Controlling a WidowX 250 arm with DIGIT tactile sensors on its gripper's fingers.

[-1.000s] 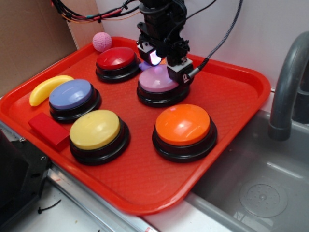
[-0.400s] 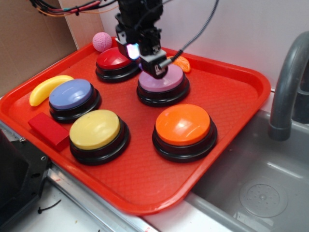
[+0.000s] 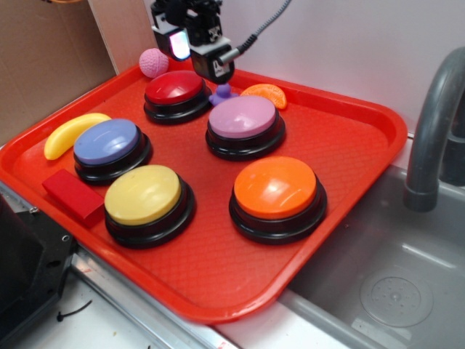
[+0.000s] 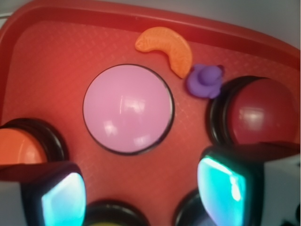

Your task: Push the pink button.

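Observation:
The pink button (image 3: 243, 118) has a pale pink-lilac dome on a black base and sits mid-back on the red tray (image 3: 349, 138). In the wrist view the pink button (image 4: 127, 108) lies ahead of the fingers, uncovered. My gripper (image 3: 196, 57) hangs in the air above the middle of the tray, up and to the left of the pink button. In the wrist view the gripper (image 4: 141, 188) has its two lit fingers wide apart with nothing between them.
The tray also holds a periwinkle button (image 3: 109, 142), a yellow button (image 3: 144, 193), an orange button (image 3: 276, 187), a pink ball (image 3: 153, 62), a banana (image 3: 73, 133), a red block (image 3: 73, 195), an orange slice (image 3: 264, 93) and a small purple toy (image 3: 223, 94). A sink (image 3: 392, 291) and a faucet (image 3: 432, 131) are at the right.
The gripper was low over the pink button a second ago. It has risen and moved left, leaving the pink button fully uncovered.

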